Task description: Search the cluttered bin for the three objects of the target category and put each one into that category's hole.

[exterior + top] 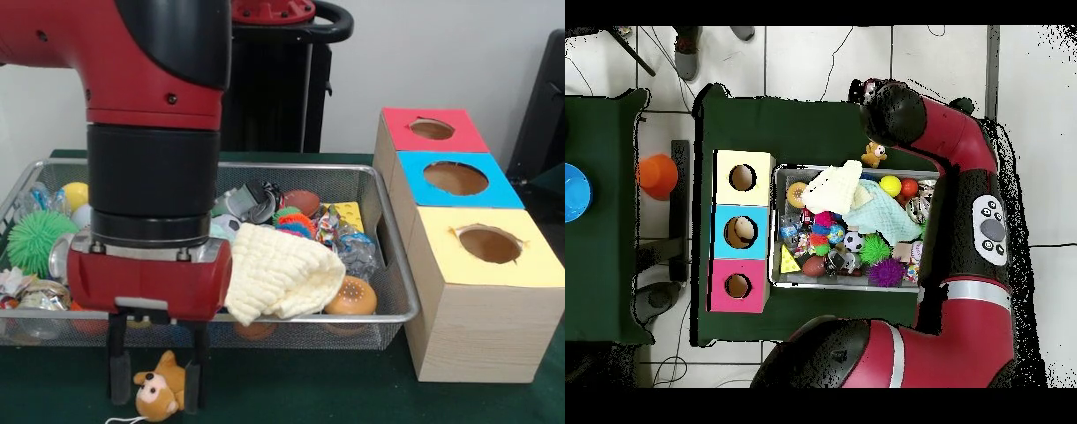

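Observation:
My gripper [157,396] hangs well above the green table, just outside the near wall of the wire bin [388,318]. It stands open, its two black fingers [118,375] still above a small brown plush monkey [164,390]. The monkey lies well below the fingers, its white cord trailing on the cloth. From overhead the plush monkey [874,154] shows beside the bin [777,225], and the arm hides the gripper. Three boxes with round holes stand beside the bin: red [433,131], blue [455,179] and yellow [488,245].
The bin holds a cream cloth [278,274], a burger bun toy [351,299], a green spiky ball [35,240], a yellow ball [76,194] and several small toys. The overhead view shows an orange cup [657,175] on the floor past the boxes.

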Robot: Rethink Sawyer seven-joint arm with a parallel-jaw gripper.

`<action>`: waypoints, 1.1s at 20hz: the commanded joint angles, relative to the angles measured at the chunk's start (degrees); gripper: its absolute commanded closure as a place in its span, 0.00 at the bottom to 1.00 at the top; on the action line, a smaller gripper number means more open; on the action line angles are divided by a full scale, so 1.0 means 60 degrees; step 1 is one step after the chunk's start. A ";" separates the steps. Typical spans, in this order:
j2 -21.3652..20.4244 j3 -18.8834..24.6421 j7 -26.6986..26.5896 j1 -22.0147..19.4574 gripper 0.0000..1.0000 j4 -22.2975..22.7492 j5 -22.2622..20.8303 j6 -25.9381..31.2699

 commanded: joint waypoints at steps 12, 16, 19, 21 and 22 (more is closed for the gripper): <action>0.0554 0.0103 0.0949 -0.0030 0.00 0.0254 0.0012 0.1946; 0.0780 0.0174 0.0874 -0.0049 0.00 0.0117 -0.0038 0.1709; 0.0944 0.0167 0.0899 -0.0042 0.00 -0.0008 -0.0043 0.1632; 0.0952 0.0128 0.0926 -0.0048 0.00 0.0017 -0.0058 0.1570; 0.1008 0.0124 0.0913 -0.0067 0.00 -0.0041 -0.0054 0.1608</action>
